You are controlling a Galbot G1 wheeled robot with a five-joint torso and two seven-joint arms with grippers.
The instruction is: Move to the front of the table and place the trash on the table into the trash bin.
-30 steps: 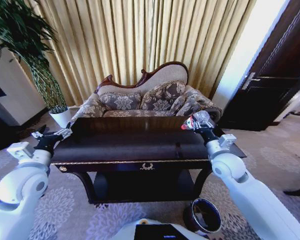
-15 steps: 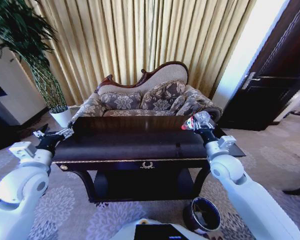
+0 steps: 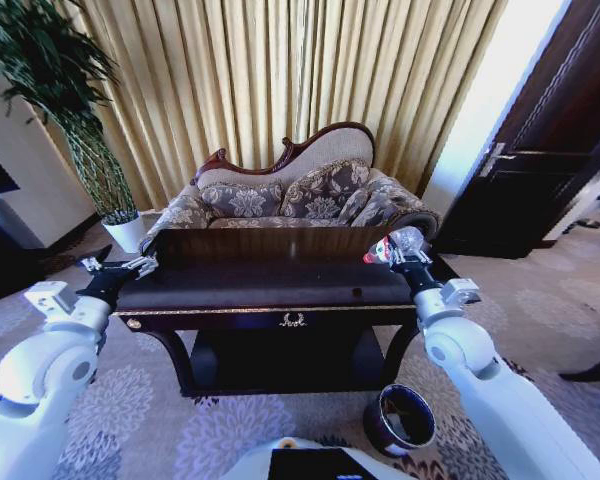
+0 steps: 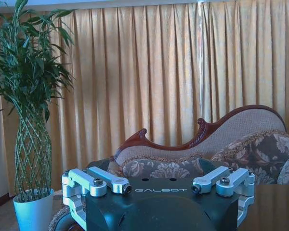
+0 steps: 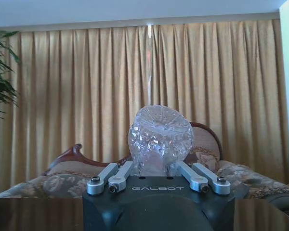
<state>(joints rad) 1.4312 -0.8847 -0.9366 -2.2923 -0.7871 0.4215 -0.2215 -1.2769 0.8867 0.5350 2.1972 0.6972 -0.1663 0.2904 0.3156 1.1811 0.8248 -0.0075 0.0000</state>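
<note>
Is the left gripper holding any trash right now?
No, the left gripper is open with nothing between its fingers, while the clear plastic bottle sits in the right gripper.

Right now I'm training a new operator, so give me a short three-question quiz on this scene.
1. True or false: the right gripper holds a bottle.
2. The bin stands: A) on the table B) on the floor by the table's right front leg C) on the sofa.
3. Fill in: the left gripper is ____.

Key: 1 true; 2 B; 3 open.
</note>
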